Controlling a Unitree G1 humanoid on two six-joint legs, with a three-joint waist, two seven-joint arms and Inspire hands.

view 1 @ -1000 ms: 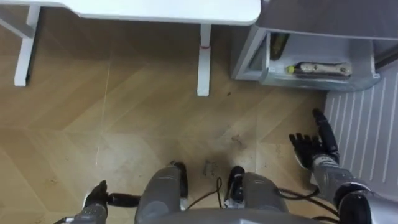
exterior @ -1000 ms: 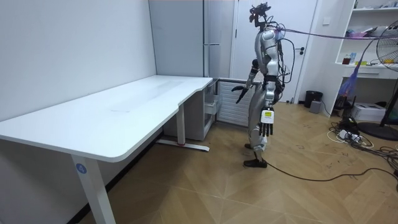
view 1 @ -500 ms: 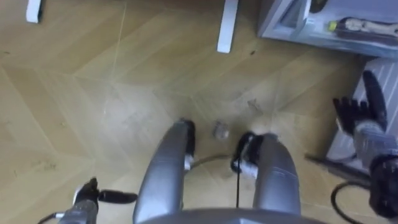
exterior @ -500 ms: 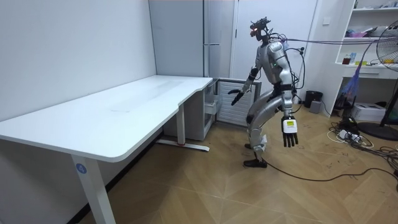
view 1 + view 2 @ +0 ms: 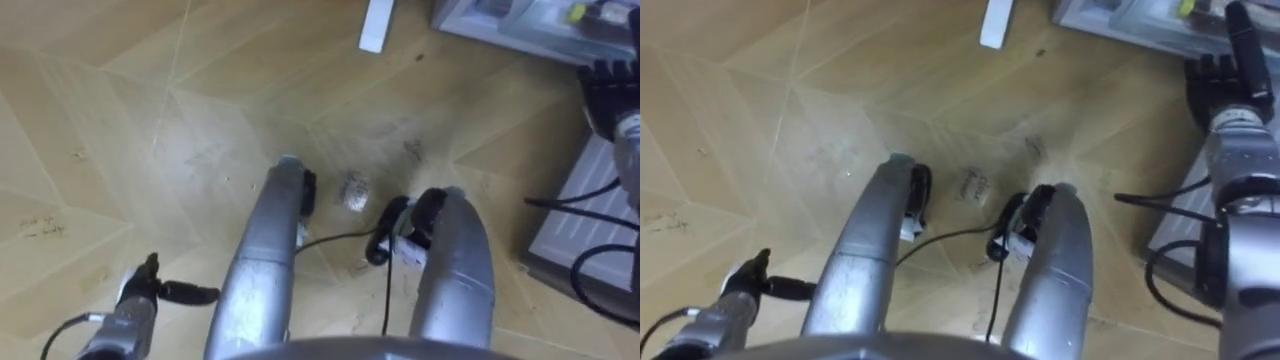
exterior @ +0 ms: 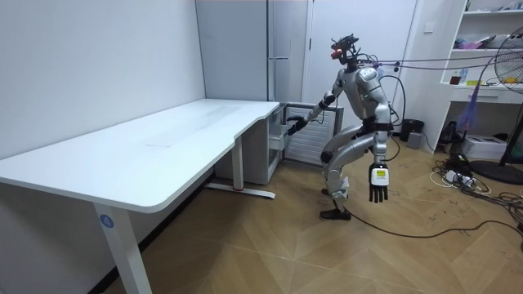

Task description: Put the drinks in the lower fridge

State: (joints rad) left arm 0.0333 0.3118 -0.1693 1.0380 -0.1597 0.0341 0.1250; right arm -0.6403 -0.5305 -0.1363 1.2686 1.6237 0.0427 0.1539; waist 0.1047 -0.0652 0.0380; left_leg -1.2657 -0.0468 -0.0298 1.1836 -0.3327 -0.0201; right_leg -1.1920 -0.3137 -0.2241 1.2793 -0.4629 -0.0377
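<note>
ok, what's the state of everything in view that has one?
Tall grey fridge's upper door: shut.
Grey lower fridge compartment: open.
Yellow-capped bottle: lying inside that compartment.
Right hand: open and empty, stretched toward the compartment.
Left hand: open and empty, hanging at the robot's side.

Office-like room; long white desk [image 6: 163, 147]; grey fridge [image 6: 245, 49]; shelves [image 6: 490, 61]

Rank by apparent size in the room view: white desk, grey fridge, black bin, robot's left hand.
Largest to smallest: white desk, which is also nearest the camera; grey fridge; then black bin and left hand, which look about alike, so unranked.
</note>
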